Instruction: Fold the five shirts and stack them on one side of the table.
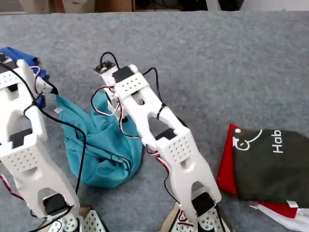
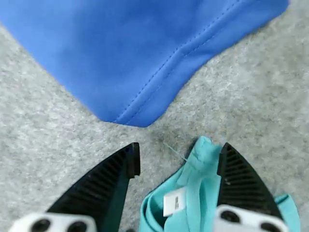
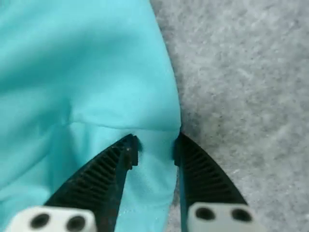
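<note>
Grey felt-like cloth is covering the table [image 1: 217, 63] from the near edge to the far edge, and both arms are leaning out over its left half.

The right gripper [image 3: 154, 142] is sitting on the teal shirt [image 1: 104, 150], its black ribbed jaws drawn in to a narrow gap over the fabric just inside the shirt's edge. A crease is running across the cloth near the jaws. Bare grey surface is lying right beside the edge.

The left gripper [image 2: 178, 152] is hanging with its jaws partly open and holding nothing. A corner of the teal shirt, carrying a small white label [image 2: 174, 202], is poking up between them, close against one jaw. Just beyond the fingertips, a corner of the blue shirt [image 2: 120, 48] is lying flat on the table, apart from the teal corner with a strip of grey showing between them.

From the high view, the teal shirt is lying crumpled between the two arms, near the front left of the table, and the blue shirt is showing at the far left edge. Well apart, at the near right, a dark shirt [image 1: 273, 164] is resting folded on top of a red shirt [image 1: 226, 164], with a white garment [image 1: 289, 215] peeking out beneath them.
</note>
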Controlling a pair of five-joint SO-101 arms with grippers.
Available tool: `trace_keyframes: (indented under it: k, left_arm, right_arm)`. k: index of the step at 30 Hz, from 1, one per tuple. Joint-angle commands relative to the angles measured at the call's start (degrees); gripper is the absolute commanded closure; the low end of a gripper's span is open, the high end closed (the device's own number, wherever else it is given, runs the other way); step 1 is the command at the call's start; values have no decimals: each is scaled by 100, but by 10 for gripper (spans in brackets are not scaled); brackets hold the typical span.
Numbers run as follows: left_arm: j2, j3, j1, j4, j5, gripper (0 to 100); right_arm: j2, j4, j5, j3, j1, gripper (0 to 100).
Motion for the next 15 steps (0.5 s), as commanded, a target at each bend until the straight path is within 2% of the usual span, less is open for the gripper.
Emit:
trace_keyframes:
  k: [1,8,13,15]
  left_arm:
    - [303,-413,193,-70,255,771]
    - [1446,-1451,334,62,659,987]
    - [1780,-2259,255,624,993,981]
    - [1798,-2505,211,879,1002,981]
  right_arm:
    - [4,-97,9,-268,-22,854]
    - [4,-97,9,-277,207,857]
    - [-4,-105,26,-295,330,992]
    - [4,-88,18,-409,365,986]
